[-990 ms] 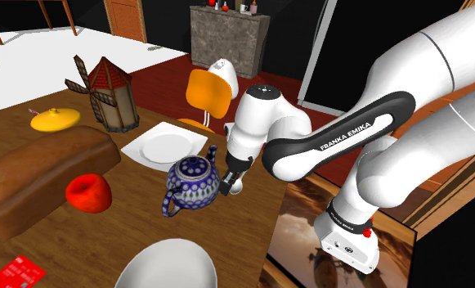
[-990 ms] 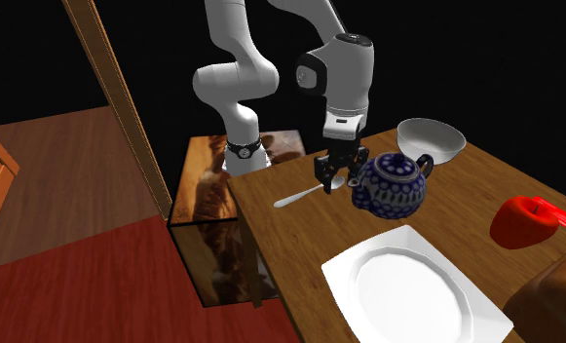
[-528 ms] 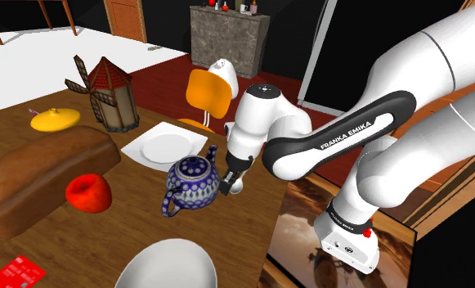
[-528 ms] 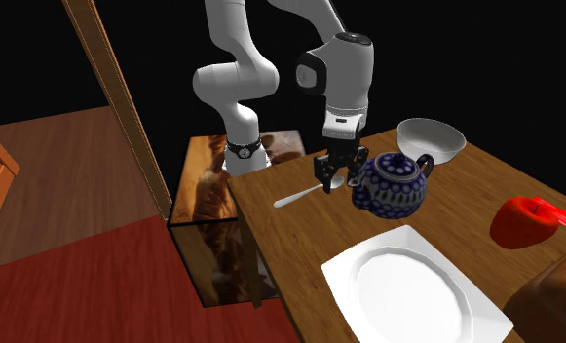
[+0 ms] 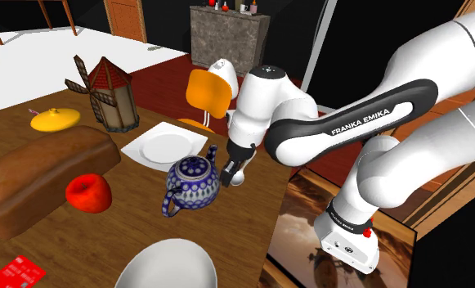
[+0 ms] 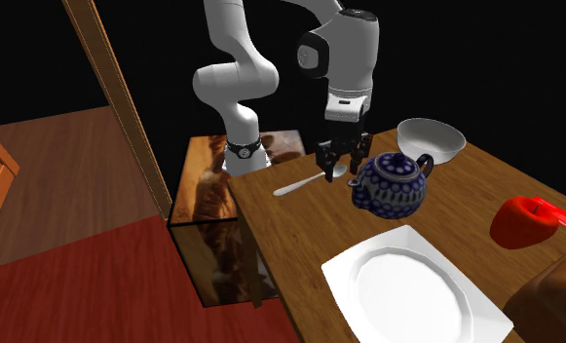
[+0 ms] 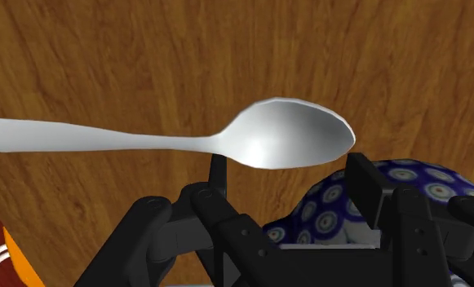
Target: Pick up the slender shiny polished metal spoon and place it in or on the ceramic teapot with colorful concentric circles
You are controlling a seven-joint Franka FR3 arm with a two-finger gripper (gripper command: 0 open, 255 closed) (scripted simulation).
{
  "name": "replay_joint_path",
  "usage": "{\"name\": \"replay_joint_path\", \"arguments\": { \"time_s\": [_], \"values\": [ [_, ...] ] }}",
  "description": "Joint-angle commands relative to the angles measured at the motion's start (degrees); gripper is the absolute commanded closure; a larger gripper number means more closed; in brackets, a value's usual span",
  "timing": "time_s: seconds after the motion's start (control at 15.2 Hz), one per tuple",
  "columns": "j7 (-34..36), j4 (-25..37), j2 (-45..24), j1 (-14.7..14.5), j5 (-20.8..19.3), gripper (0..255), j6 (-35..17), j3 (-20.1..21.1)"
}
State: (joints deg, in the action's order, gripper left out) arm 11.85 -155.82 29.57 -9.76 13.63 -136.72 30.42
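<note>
The tool point(image 6: 337, 162) clasps spoon point(image 6: 304, 183) beside teapot point(image 6: 394, 185), near plate point(image 6: 407, 288).

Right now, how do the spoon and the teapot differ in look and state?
The spoon is slender and plain silvery; the teapot is round, dark blue with pale ringed dots. The spoon lies level, clasped at its bowl by the gripper, seemingly clear of the table; the teapot stands upright on the table, free. Both are close together at the table's end nearest the stand.
</note>
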Motion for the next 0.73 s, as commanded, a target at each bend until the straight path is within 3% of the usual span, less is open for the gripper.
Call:
{"name": "replay_joint_path", "arguments": {
  "time_s": [0.0,0.66],
  "values": [
    [-0.38,0.75,1.38,-0.24,0.06,255,2.15,-0.71],
    [-1.17,5.77,5.69,-0.53,-0.55,255,11.43,-3.21]
  ]
}}
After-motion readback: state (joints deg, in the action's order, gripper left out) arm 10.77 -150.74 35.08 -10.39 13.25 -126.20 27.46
